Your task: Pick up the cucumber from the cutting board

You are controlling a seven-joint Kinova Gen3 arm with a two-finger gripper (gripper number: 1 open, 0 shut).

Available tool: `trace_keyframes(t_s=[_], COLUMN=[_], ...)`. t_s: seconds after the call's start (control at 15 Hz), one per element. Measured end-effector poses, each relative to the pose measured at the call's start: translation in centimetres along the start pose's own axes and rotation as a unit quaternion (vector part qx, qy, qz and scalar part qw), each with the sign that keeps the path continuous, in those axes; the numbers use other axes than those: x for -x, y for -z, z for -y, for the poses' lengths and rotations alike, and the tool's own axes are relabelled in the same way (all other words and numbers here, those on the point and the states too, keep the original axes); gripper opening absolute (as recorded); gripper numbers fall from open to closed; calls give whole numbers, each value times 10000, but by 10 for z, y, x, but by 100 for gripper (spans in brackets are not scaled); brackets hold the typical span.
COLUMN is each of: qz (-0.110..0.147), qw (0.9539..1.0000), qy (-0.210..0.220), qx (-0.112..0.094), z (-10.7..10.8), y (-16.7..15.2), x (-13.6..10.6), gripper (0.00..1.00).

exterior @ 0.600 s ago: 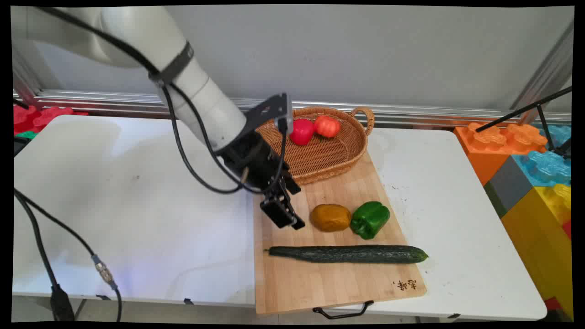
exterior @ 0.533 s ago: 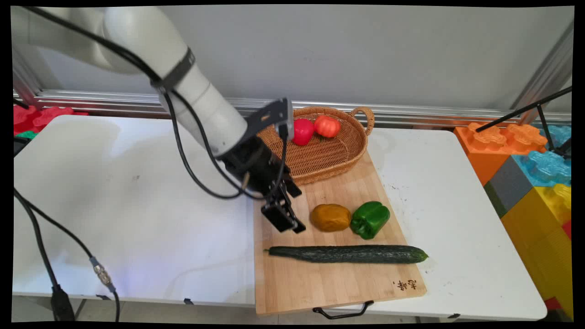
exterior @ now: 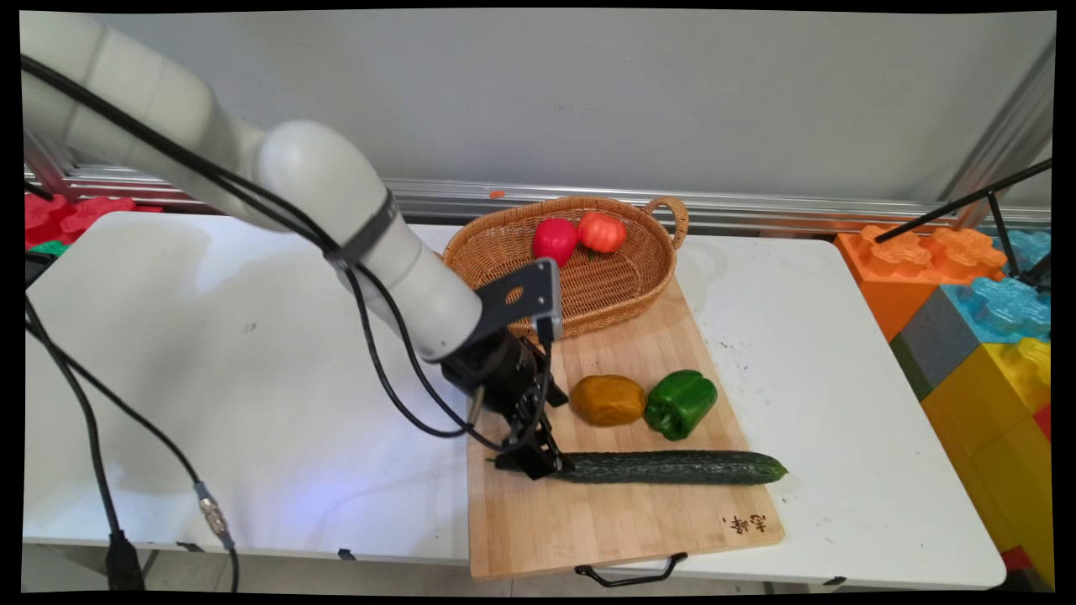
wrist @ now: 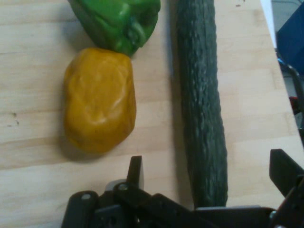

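Gripper down low over the left, stem-side end of the cucumber, fingers spread wide and straddling it: in the hand view one fingertip on the side toward the yellow-brown potato-like piece, the other on the opposite side, cucumber end running up between them, clear gap to each pad, so nothing pinched yet. Cannot tell whether the tips touch the board. Wrist tilted down from the upper left, cables trailing off the arm. Cucumber lying flat and lengthwise, left to right, across the near part of the wooden cutting board, its right tip reaching just about to the board's right edge. Potato-like piece and green bell pepper sitting side by side just beyond it, touching or nearly so, clear of the fingers. Wicker basket resting partly on the board's far end, holding a red pepper and a tomato against its far wall. Board on the white table, black handle hanging off the near edge. Coloured foam blocks stacked off to the right, well apart from all this.
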State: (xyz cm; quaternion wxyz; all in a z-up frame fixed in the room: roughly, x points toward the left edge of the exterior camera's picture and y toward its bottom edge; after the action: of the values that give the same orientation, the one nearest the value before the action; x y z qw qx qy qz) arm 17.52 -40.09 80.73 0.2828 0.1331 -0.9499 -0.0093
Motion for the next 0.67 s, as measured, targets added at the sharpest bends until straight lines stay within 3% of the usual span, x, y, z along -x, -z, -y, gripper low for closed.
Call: trace_keyframes(t_s=[0.6,0.67], qz=[23,13], qw=[10000,9999], qy=[-77,-112], qx=[-56,-71], z=[-5,-5], y=[-50,-55], x=[9,8], gripper=[100,0])
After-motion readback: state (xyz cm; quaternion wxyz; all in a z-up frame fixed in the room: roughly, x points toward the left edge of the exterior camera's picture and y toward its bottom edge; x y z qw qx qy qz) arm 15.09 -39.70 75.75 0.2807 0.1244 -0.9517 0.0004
